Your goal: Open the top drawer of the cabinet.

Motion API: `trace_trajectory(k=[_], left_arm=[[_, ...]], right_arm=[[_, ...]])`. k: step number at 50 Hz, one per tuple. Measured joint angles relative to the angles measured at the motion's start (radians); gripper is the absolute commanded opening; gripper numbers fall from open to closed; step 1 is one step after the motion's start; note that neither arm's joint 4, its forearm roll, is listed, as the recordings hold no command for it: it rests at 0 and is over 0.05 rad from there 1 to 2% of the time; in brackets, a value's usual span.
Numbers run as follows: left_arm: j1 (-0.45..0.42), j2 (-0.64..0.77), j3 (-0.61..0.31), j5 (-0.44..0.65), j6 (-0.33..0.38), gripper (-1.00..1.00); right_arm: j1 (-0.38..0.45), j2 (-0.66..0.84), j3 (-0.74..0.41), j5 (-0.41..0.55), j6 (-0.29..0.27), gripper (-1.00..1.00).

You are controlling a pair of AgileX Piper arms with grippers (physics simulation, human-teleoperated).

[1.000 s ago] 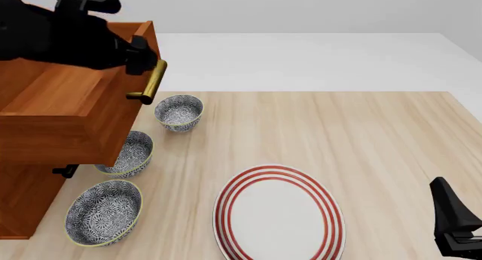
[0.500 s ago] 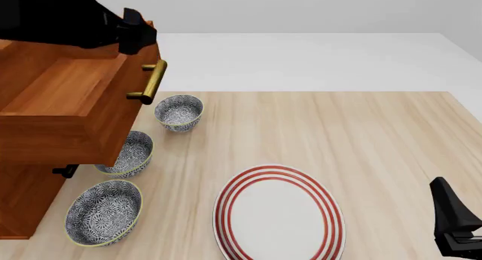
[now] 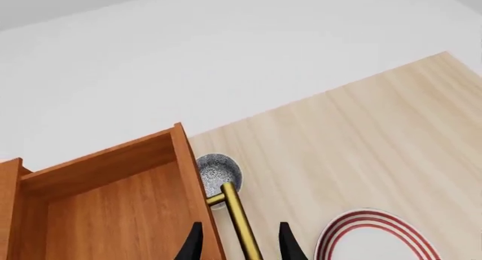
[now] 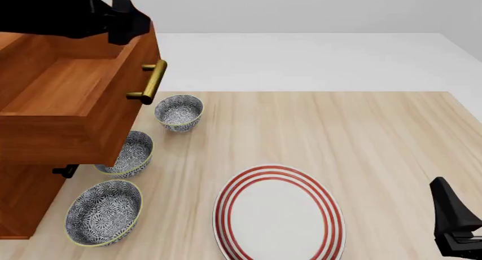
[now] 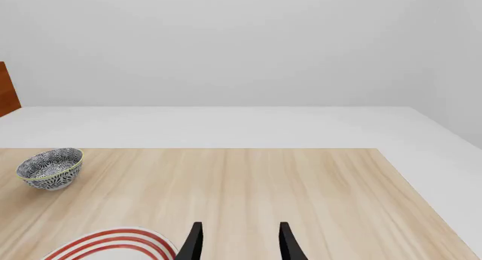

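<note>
The cabinet (image 4: 21,199) stands at the table's left edge, reddish-brown wood. Its top drawer (image 4: 71,93) juts out over the table, its bare inside (image 3: 113,215) showing. The drawer's brass bar handle (image 4: 151,82) is free. My left gripper (image 4: 124,24) hovers open above the drawer's front edge, apart from the handle (image 3: 235,212), which shows between its fingertips (image 3: 194,244) in the left wrist view. My right gripper (image 4: 446,195) rests low at the front right, open, with nothing between its fingertips (image 5: 286,243).
Three patterned bowls (image 4: 179,112) (image 4: 130,153) (image 4: 103,212) sit in a row beside the cabinet, partly under the pulled-out drawer. A white plate with red rings (image 4: 279,215) lies at the front middle. Bare wood table (image 4: 362,136) stretches to the right.
My left gripper has lifted off the brass handle and drawn up and back above the drawer front. The drawer stays pulled out. The right arm has not moved.
</note>
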State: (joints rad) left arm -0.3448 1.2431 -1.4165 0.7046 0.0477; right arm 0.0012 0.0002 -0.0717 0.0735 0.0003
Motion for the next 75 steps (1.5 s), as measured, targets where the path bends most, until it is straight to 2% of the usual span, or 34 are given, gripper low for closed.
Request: trace_trajectory(k=[27, 75], left_arm=[[-0.068, -0.088, 0.050, -0.028, 0.011, 1.00], [-0.123, -0.177, 0.082, -0.009, 0.026, 1.00]], right_arm=[[0.000, 0.000, 0.000, 0.000, 0.000, 1.00], [0.000, 0.000, 0.000, 0.000, 0.000, 1.00]])
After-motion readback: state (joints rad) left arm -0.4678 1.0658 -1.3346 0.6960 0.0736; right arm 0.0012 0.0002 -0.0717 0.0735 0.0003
